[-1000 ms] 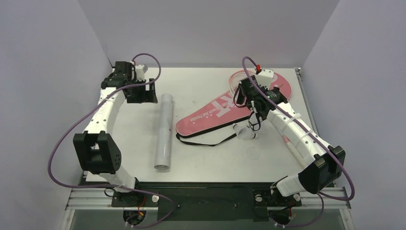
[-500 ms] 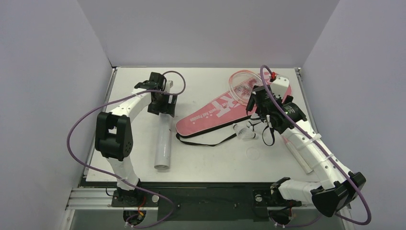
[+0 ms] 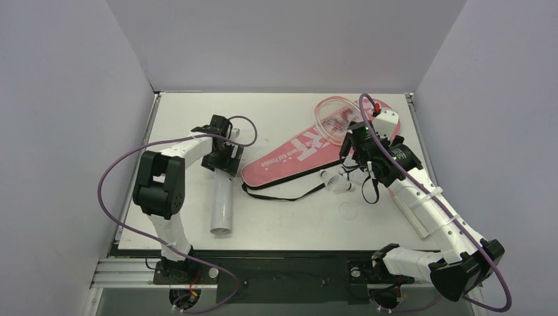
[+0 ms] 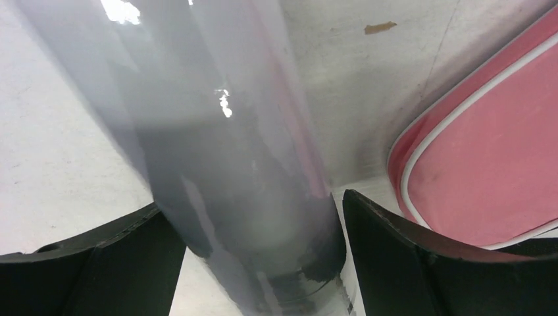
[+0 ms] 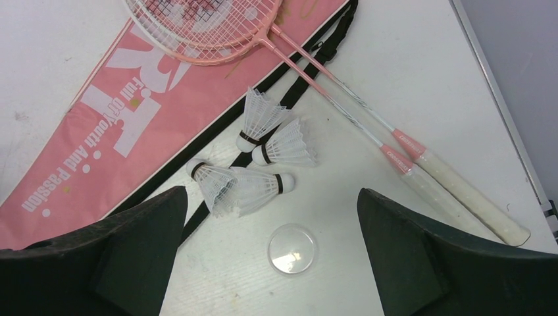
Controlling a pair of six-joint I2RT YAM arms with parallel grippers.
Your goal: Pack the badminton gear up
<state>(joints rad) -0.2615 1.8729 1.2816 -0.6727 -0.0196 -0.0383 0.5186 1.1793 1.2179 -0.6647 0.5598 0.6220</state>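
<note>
Both of my grippers are spread wide, gripping nothing.
The pink cover lies centre-right in the top view, with the white tube at centre-left. My left gripper straddles the tube's upper end, and my right gripper hangs over two rackets, four shuttlecocks and a clear disc.

Tube lies left of the cover; rackets overlap it, shuttlecocks beside them.
</note>
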